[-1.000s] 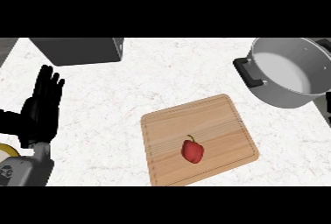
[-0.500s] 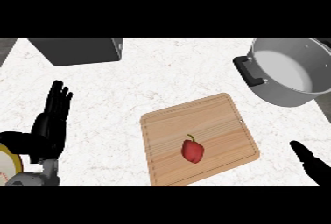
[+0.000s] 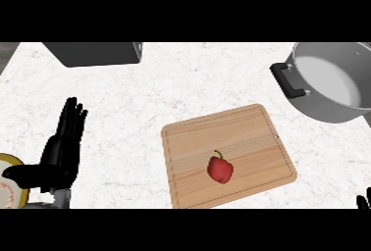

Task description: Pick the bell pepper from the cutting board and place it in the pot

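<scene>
A small red bell pepper (image 3: 220, 169) with a dark stem lies on the wooden cutting board (image 3: 243, 132), towards its near edge. The grey pot (image 3: 330, 105) with a black handle (image 3: 288, 81) stands at the far right, beyond the board, and its inside looks pale and bare. My left hand (image 3: 59, 154) rests open at the left, fingers straight and pointing away, far from the board. Of my right hand (image 3: 363, 200) only a dark tip shows at the lower right corner, right of the board and apart from the pepper.
A dark grey box (image 3: 98, 52) stands at the far left edge of the white marble counter (image 3: 145, 98). A yellow-rimmed round object (image 3: 9, 184) shows at the lower left beside my left wrist.
My right hand, which came in at the lower right half a second ago, has sunk towards the corner and shows less. The left hand stays open in about the same place.
</scene>
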{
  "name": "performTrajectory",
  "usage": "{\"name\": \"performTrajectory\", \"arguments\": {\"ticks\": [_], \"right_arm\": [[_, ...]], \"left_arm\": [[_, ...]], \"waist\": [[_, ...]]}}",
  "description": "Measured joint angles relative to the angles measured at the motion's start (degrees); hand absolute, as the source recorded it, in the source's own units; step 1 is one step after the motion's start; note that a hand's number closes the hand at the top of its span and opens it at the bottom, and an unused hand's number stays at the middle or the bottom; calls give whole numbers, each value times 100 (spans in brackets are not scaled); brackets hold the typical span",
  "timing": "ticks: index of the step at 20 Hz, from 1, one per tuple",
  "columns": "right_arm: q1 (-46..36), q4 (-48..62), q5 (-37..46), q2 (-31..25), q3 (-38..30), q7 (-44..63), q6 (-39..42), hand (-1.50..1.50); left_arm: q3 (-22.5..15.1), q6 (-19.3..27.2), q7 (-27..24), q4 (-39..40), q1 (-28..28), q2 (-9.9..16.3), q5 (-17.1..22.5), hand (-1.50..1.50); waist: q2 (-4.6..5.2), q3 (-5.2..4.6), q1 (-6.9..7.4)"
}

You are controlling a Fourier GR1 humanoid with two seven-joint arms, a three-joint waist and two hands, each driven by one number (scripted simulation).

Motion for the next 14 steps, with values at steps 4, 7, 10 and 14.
{"name": "performTrajectory", "arguments": {"ticks": [4, 7, 10, 14], "right_arm": [[746, 306, 1057, 723, 275, 467, 93, -150], [1042, 475, 1835, 1076, 561, 998, 117, -150], [1181, 553, 2571, 1248, 936, 1701, 162, -150], [997, 599, 3528, 1348, 1417, 2834, 526, -150]], "left_arm": [[-86, -28, -91, -23, 14, -45, -52, 0], [-177, -41, -192, -17, 41, -129, -92, 0], [-227, -42, -219, 0, 25, -162, -138, 0], [-295, -36, -210, -5, -2, -219, -183, 0]], "waist": [[69, -4, 101], [96, 2, 200], [103, 12, 263], [101, 24, 350]]}}
